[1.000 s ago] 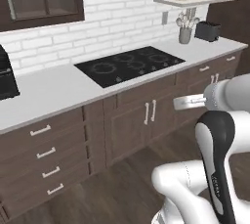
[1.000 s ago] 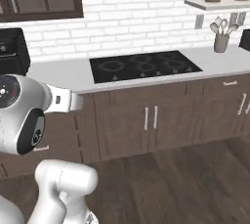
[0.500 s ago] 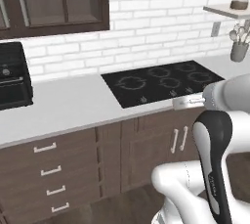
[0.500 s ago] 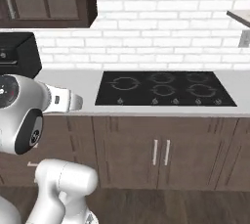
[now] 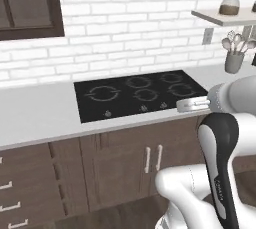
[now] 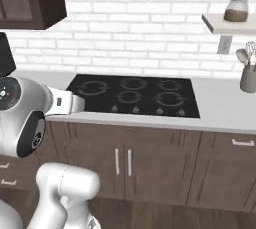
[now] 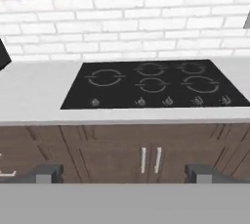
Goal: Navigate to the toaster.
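Swinging across the kitchen, the base had carried both cameras along: the black cooktop (image 5: pixel 140 94), off at 3 o'clock half a second earlier, sat dead centre, and the big black oven-like box had slid away toward 9 o'clock, just a dark corner at the edge of the right base view. That was camera motion, not things moving. The toaster could not be picked out anywhere; judging by the second-old picture, where a dark box stood beside the utensil holder (image 5: pixel 234 59), it likely lay further toward 3 o'clock, so more travel was needed. The right base view offered the jar (image 6: pixel 236 9) on the shelf (image 6: pixel 225 23). The hand view gave the gripper (image 7: pixel 124 173), fingers spread wide, holding nothing, facing the cabinet doors (image 7: pixel 146 157).
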{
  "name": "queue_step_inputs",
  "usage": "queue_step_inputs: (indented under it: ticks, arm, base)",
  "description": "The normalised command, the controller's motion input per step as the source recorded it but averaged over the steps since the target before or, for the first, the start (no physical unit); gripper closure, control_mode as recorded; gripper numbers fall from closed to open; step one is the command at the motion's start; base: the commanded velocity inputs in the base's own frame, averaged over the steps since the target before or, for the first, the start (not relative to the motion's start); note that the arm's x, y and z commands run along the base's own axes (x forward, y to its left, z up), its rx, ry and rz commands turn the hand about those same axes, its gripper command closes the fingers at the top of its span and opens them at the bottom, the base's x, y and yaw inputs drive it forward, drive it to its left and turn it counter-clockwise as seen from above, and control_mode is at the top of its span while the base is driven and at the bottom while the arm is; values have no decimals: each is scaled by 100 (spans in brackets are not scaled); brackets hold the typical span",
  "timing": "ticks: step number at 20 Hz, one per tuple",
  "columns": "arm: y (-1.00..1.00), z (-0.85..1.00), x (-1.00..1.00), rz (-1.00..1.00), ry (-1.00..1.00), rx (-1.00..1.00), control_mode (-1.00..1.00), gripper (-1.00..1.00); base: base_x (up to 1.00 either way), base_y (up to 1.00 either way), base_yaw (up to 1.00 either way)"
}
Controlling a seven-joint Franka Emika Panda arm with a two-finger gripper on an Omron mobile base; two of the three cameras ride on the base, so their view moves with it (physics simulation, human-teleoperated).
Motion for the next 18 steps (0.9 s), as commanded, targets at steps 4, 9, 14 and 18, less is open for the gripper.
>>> queue_step_inputs:
  ticks: [4,9,14,18]
  arm:
    - [0,0,0,0,0,0,100,-100]
    - [0,0,0,0,0,0,100,-100]
    - [0,0,0,0,0,0,100,-100]
    - [0,0,0,0,0,0,100,-100]
  base:
    - [0,-100,1]
    - [0,-100,0]
    - [0,-100,0]
    - [2,-100,0]
